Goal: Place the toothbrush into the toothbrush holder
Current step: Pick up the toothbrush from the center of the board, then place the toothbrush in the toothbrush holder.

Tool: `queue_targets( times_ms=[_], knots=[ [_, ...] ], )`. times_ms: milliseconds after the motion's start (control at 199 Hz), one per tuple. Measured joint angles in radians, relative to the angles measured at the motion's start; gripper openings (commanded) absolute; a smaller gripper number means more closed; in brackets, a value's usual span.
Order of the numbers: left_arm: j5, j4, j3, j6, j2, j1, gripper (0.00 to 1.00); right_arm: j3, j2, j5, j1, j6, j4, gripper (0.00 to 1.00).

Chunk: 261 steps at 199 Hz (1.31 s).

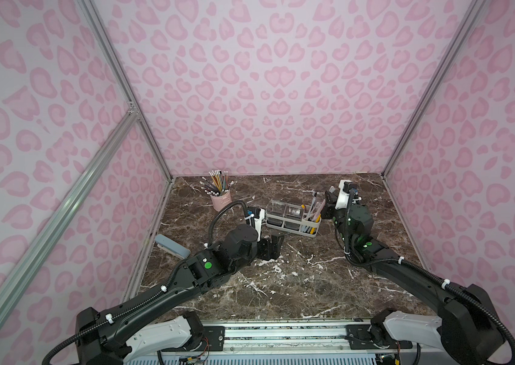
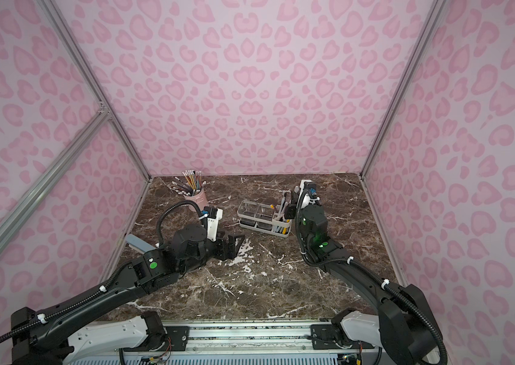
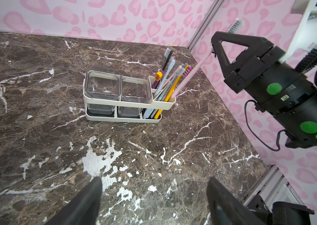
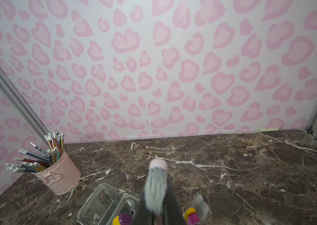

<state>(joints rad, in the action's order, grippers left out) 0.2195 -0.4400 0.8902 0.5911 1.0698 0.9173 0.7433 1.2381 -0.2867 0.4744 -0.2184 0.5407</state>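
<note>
Marble tabletop [image 3: 37,126]: toothbrush holder [image 3: 134,103], far centre. Right jaws clamp pink toothbrush [image 3: 192,74], angled to enter its slot; left jaws wide, empty.

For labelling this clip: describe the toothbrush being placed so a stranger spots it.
On the marble table stands the white toothbrush holder. At its slotted end leans the pale pink toothbrush, clamped by the right end effector; its neighbours stand ungripped.

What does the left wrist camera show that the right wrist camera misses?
Only the left wrist view: the open left gripper, and the pink toothbrush with its lower end in a slot of the holder. Only the right wrist view: the pencils. Both: the toothbrush held by the shut right gripper, the clear boxes, the marble table.
</note>
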Motion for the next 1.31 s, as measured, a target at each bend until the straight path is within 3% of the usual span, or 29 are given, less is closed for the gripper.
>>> queue_targets(
  times_ms=[527,1309],
  knots=[
    [0.009,0.003,-0.024,0.000,-0.012,-0.001,0.86,0.011,0.105,0.014,-0.002,0.051,0.054,0.00],
    [0.013,0.017,-0.042,0.000,-0.016,-0.002,0.85,-0.111,0.236,0.058,-0.001,0.051,0.245,0.00]
  ],
)
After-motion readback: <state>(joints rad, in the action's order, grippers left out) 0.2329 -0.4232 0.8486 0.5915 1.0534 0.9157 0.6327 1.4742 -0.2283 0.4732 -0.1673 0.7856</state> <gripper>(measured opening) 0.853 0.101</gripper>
